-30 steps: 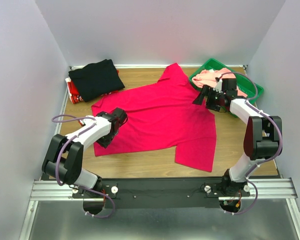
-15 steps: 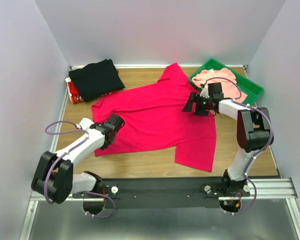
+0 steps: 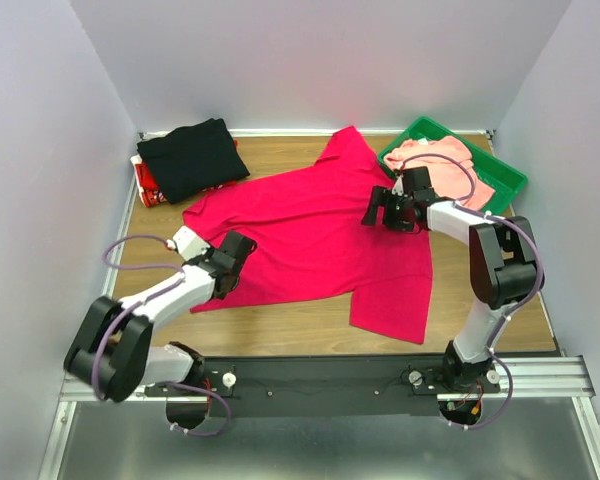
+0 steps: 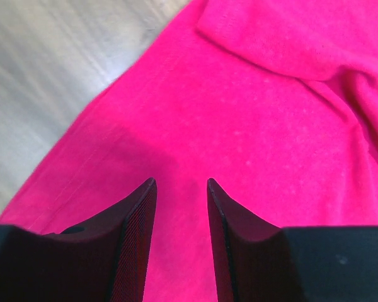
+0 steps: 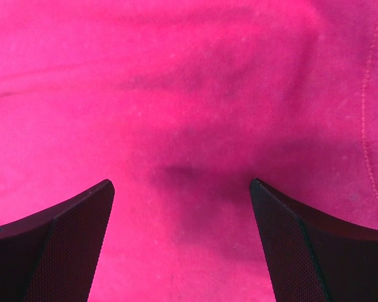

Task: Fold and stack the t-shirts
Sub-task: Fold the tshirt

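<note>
The crimson-magenta t-shirt (image 3: 310, 235) lies spread flat across the middle of the table. My left gripper (image 3: 240, 250) is low over its near-left part, close to the hem. In the left wrist view the gripper (image 4: 181, 182) is open with a narrow gap and only crimson cloth (image 4: 258, 126) shows between the fingers. My right gripper (image 3: 372, 210) is over the shirt's right side. In the right wrist view it (image 5: 183, 182) is wide open just above the cloth (image 5: 176, 75). The black t-shirt (image 3: 192, 155) lies folded at the back left. The salmon-pink t-shirt (image 3: 445, 158) lies in the green tray (image 3: 510, 180).
A red and white item (image 3: 145, 182) sticks out under the black shirt at the back left. The green tray stands at the back right corner. Grey walls close in the table on three sides. Bare wood (image 3: 280, 330) shows along the near edge.
My right gripper has moved left from the tray's edge to over the crimson shirt. My left gripper has shifted a little toward the back on the shirt's left part.
</note>
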`<state>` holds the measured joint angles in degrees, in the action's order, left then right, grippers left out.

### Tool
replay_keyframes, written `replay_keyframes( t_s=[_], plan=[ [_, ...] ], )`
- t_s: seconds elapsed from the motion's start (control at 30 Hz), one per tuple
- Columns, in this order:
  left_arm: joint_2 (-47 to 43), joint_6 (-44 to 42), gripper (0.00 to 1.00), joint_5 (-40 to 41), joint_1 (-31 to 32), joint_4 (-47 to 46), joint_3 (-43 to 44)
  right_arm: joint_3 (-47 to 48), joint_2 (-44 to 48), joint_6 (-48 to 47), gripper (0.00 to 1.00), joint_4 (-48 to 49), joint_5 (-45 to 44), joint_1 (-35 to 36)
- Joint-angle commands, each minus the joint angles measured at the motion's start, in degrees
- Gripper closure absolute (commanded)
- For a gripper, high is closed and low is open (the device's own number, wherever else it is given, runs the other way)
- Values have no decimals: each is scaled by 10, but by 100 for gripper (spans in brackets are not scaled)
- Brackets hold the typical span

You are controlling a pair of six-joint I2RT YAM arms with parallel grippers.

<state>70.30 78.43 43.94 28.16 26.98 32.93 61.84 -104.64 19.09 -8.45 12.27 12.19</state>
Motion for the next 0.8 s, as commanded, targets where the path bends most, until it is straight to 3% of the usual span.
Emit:
replay_keyframes(
  t_s=[0.0,0.13,0.3,0.37,0.4,0.47,0.77],
  plan=[
    [67,-57,55,41,1,-85,33,-14,-61,15,4,-47,-73,4],
    [143,-94,56,-30,-5,-123,66,9,-87,28,4,-55,-88,4],
    [228,-146,57,-54,-43,-144,129,41,-101,45,4,-60,-119,3],
    [256,-173,62,-81,-59,-154,146,59,-110,51,3,-65,-139,3],
    [265,-187,65,-90,-74,-151,168,82,-115,53,3,-74,-146,3],
    [286,-206,62,-92,-81,-142,193,103,-127,60,3,-86,-150,3],
    [365,-252,61,-80,-84,-63,331,211,-167,59,3,-156,-162,3]
  ],
)
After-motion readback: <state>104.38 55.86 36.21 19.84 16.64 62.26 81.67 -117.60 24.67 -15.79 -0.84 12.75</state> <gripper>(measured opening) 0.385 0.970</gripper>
